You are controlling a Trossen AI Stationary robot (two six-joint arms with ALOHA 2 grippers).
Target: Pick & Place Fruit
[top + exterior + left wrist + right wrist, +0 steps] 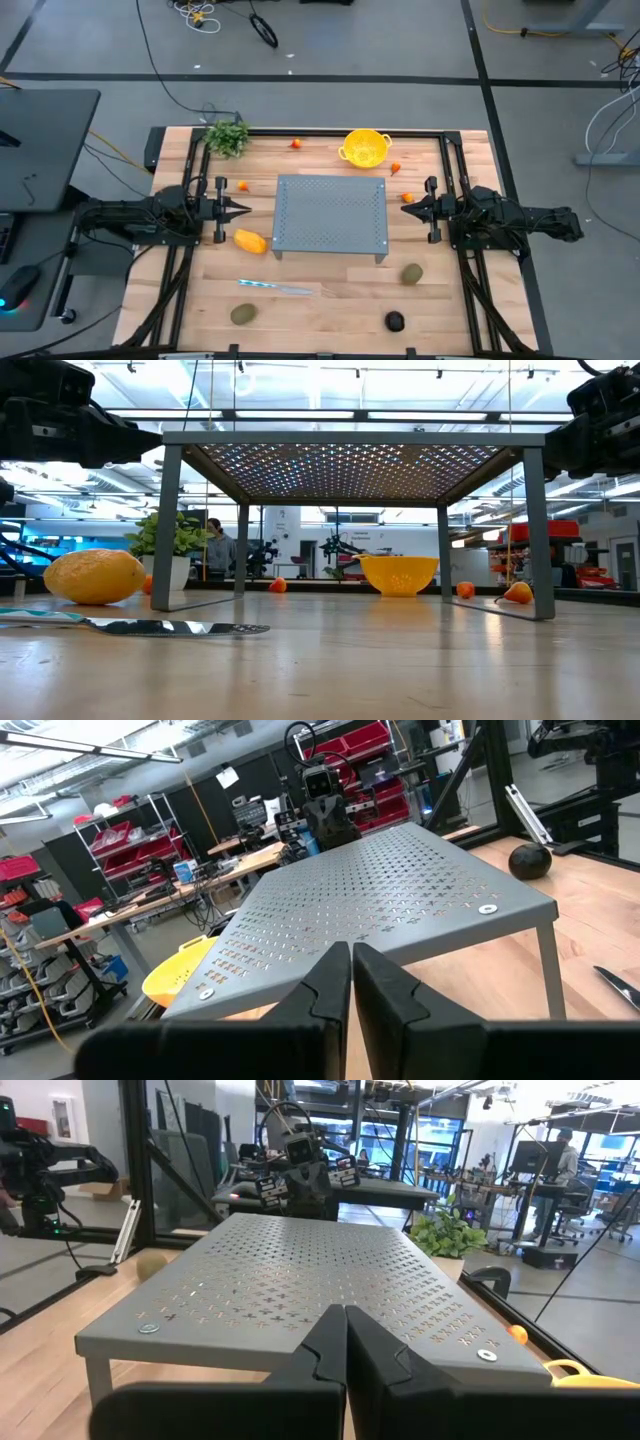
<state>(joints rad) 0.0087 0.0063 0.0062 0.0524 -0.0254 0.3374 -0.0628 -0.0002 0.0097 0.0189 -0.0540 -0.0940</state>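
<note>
The fruit lies loose on the wooden table. A yellow-orange oblong rests near the left. Two brownish-green ovals and a small blackish round one lie toward the near edge. Several tiny orange-red balls are scattered around the far half. My left gripper hovers shut at the left of the grey perforated stand, pointing level at it. My right gripper mirrors it from the right, also shut. Neither touches anything.
A yellow colander stands at the far edge behind the stand. A leafy green bunch sits at the far left corner. A thin silvery knife lies near the front. Black frame rails run along the table's left and right sides.
</note>
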